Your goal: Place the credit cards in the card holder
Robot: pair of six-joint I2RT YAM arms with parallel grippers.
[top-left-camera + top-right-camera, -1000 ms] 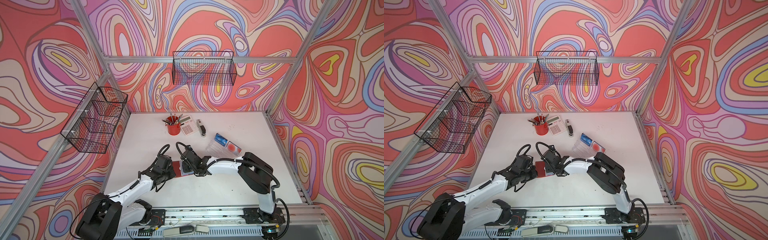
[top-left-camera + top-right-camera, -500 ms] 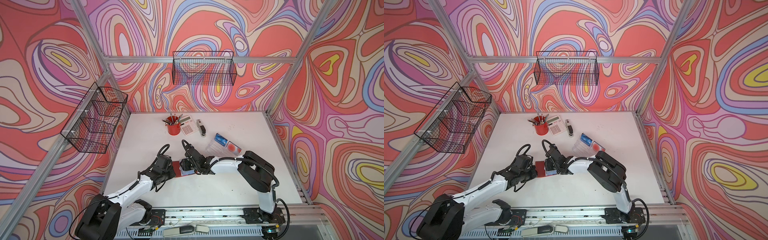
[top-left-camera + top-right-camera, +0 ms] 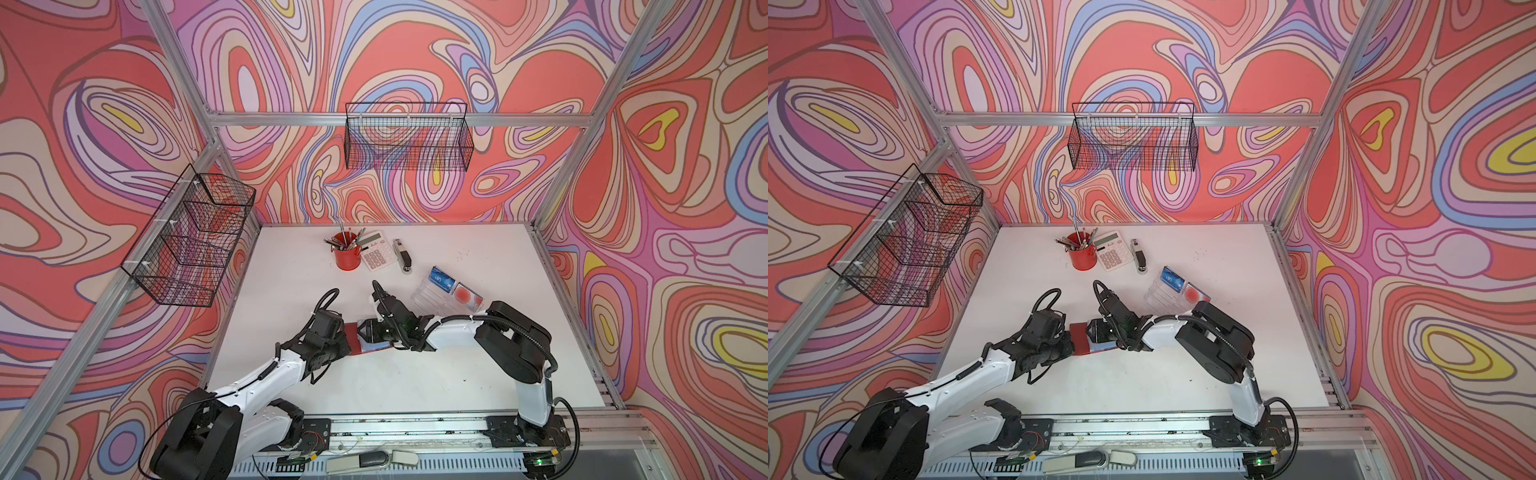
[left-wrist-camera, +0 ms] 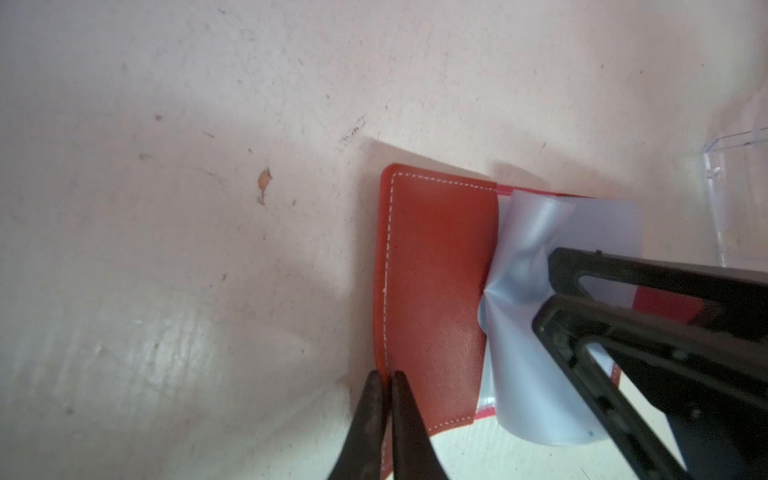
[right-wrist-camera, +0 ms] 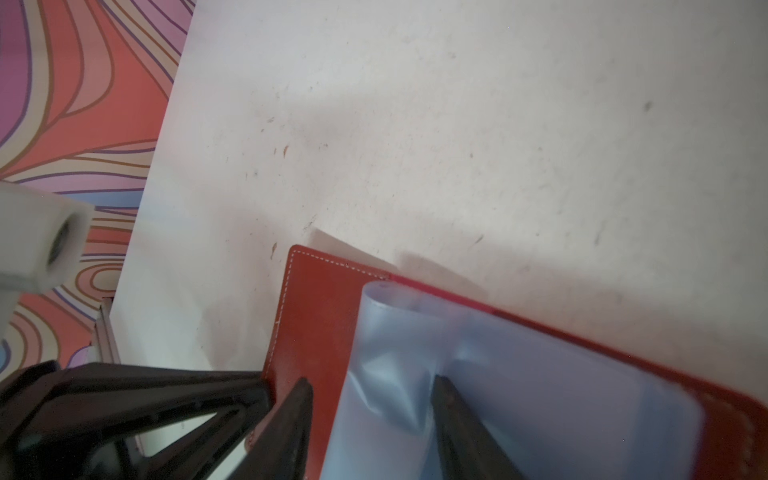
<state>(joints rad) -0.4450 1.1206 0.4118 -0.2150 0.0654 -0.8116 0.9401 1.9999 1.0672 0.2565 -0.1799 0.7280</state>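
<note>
**Card holder and grippers, both top views and wrist views.** A red leather-look folding card holder [image 3: 356,338] lies open on the white tabletop [image 3: 457,374], near the middle, directly between the 2 grippers. The left gripper [image 4: 384,380] has its jaws pressed together, pinching the stitched left edge of the red cover. The right gripper [image 5: 372,392] has its jaws spread, straddling a bunched fold of the holder's clear plastic sleeve [image 5: 395,353]. 1 fingertip [image 5: 297,411] lies over the red cover and the other over the sleeve. Farther right, close to the holder, a clear acrylic compartmented tray [image 3: 428,297] holds 2 credit cards: a blue card with white print [image 3: 441,279] and a pale card with a red-orange circle [image 3: 467,296].
</note>
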